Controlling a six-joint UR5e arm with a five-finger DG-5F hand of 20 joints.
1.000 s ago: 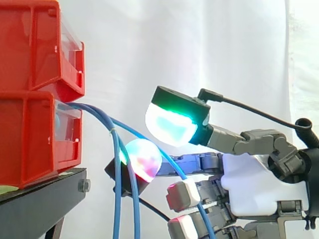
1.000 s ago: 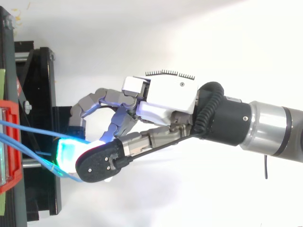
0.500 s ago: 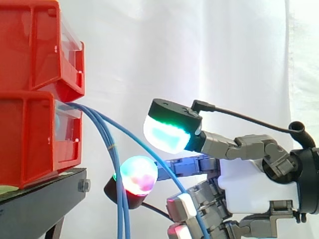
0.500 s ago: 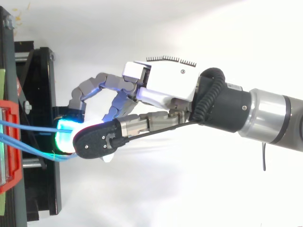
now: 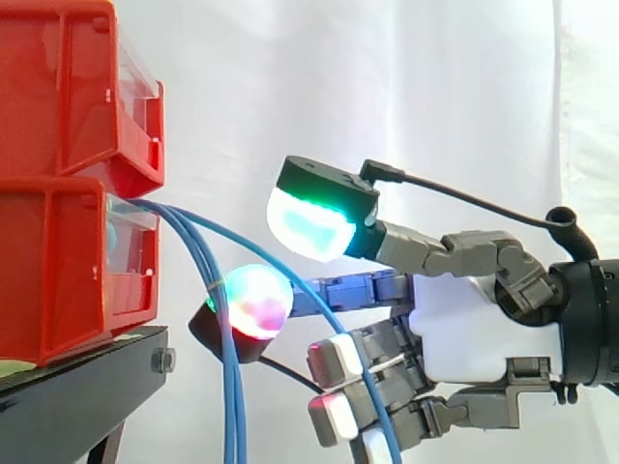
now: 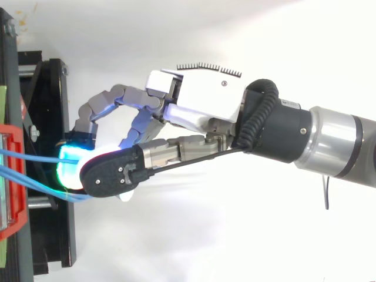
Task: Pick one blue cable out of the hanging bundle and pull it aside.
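The robot hand has edged closer to the red bins, thumb and fingers parted around one blue cable arcing beside the hanging bundle, so a misaligned pinch could snag a second strand.

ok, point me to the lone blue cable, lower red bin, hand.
lone blue cable (image 5: 222, 231), side view, its upper arc.
lower red bin (image 5: 58, 271), side view, side wall.
hand (image 5: 479, 329), side view, white palm.
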